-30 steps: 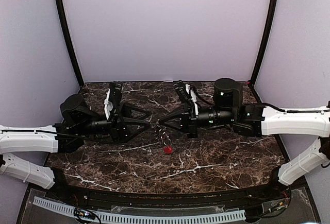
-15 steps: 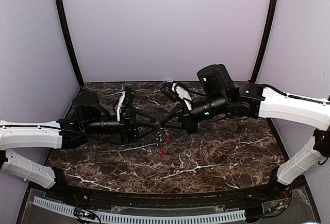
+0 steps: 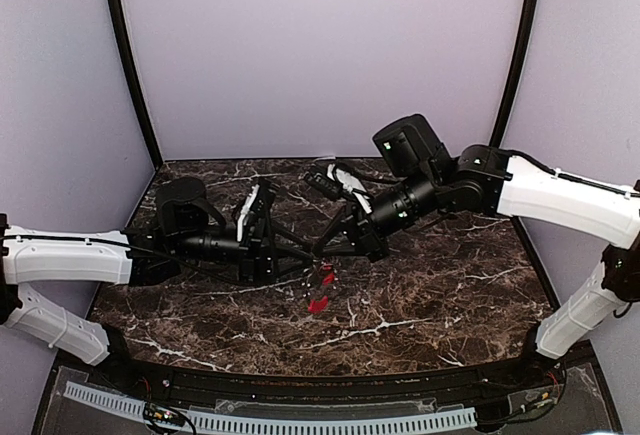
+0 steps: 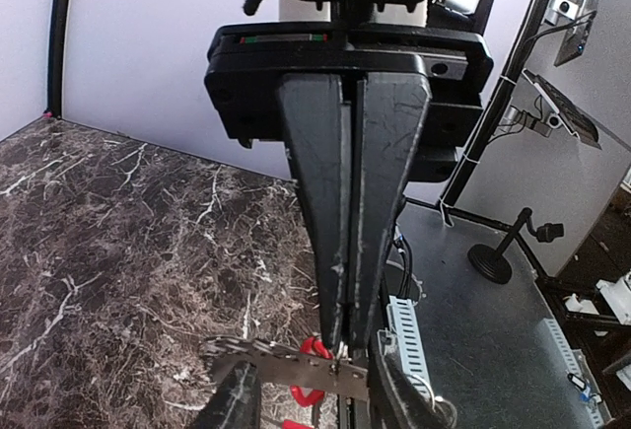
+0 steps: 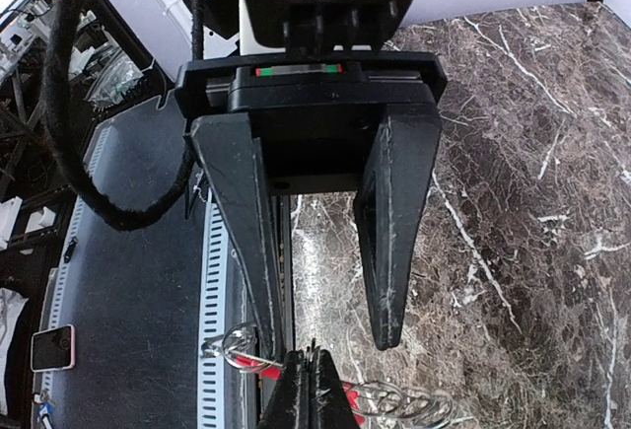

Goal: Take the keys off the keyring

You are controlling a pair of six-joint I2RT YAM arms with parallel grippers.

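Note:
The keyring (image 3: pixel 322 275) hangs in the air just below where my two grippers meet over the middle of the table. A small red piece, the key's head (image 3: pixel 318 304), dangles at its bottom. My right gripper (image 3: pixel 322 247) is shut, pinching the wire by its red sleeve (image 5: pixel 258 364). Silvery loops (image 5: pixel 394 407) trail beside the right gripper's tips (image 5: pixel 311 355). My left gripper (image 3: pixel 310 253) is open, its fingers (image 5: pixel 387 330) spread either side of the right gripper's tips. In the left wrist view a flat toothed metal strip (image 4: pixel 276 368) and red loops (image 4: pixel 314 350) lie across the left gripper (image 4: pixel 315 404).
The dark marble table (image 3: pixel 430 295) lies below the hanging bunch. A slotted white cable duct (image 3: pixel 300 421) runs along the near edge. Purple walls and black corner posts (image 3: pixel 128 65) close in the back and sides.
The left gripper has reached further right. The right arm has lifted and swung left. The hanging bunch has shifted slightly right and towards me with them.

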